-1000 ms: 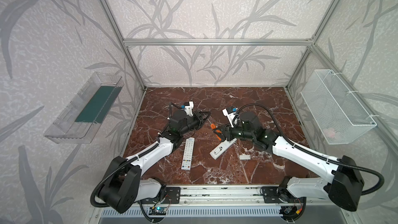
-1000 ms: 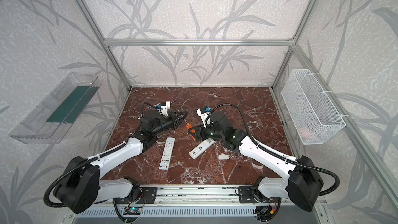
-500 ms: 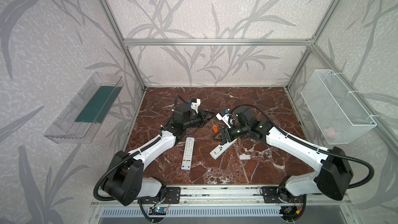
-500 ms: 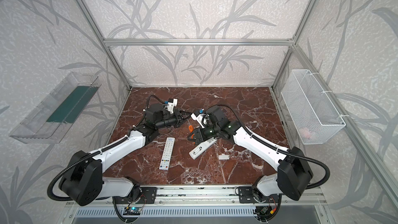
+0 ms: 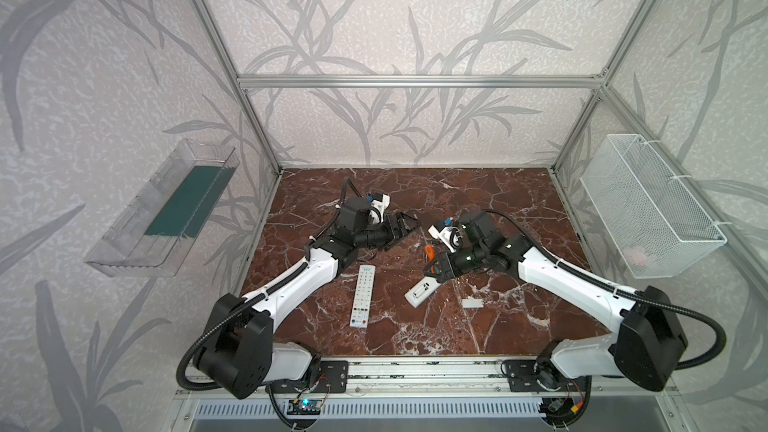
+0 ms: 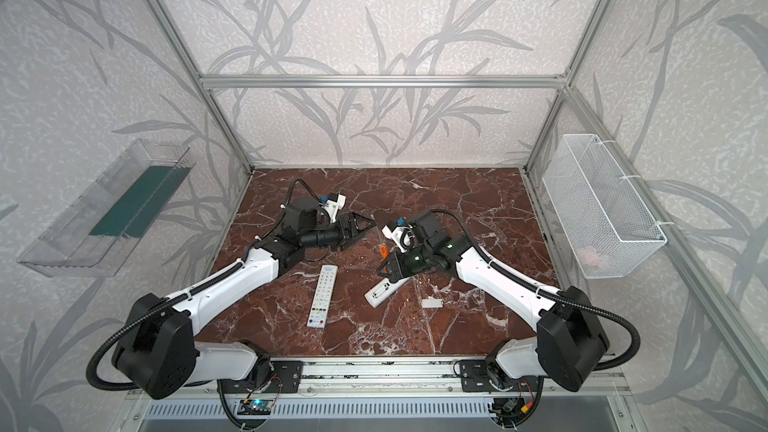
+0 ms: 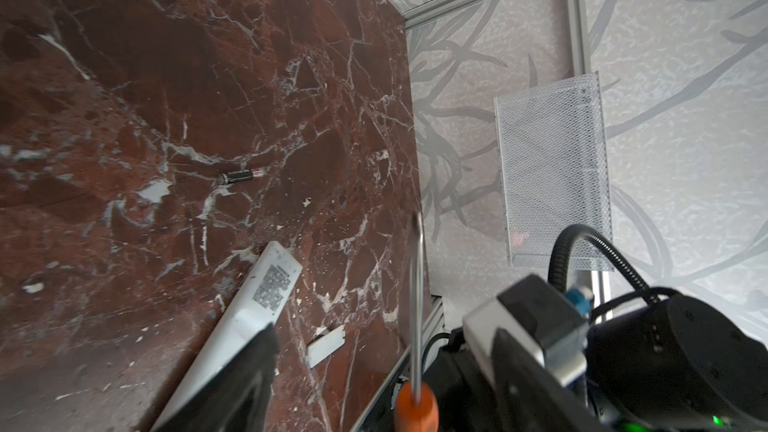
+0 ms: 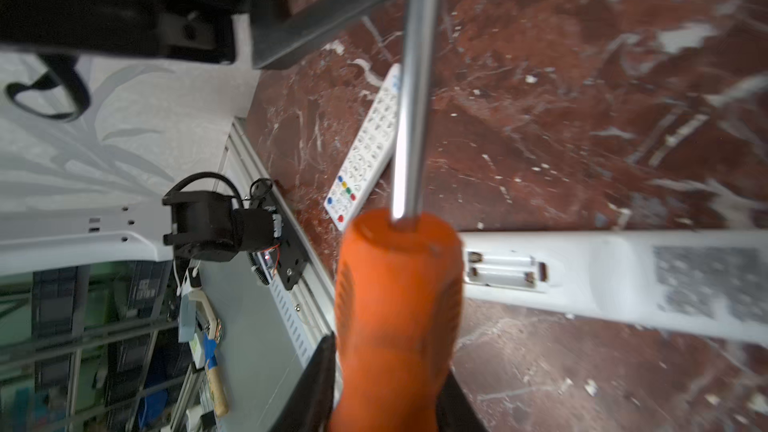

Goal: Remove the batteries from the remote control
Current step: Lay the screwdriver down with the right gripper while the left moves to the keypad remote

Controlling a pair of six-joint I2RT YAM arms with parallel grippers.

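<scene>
My right gripper point(image 5: 433, 270) is clasping the screwdriver point(image 8: 395, 305) over the upturned remote point(image 5: 420, 292) toward the worktop's point(image 5: 498, 201) front edge; I'm holding my left gripper point(image 5: 409, 226) spread.

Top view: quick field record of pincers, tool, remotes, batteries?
left pincer: open, empty
right pincer: shut on screwdriver handle
screwdriver: shaft points toward left pincer
face-down remote: bay uncovered, looks empty in right wrist view
face-up remote: flat on marble, untouched
cover: loose on marble, apart from both remotes
battery: one seen loose on marble
</scene>
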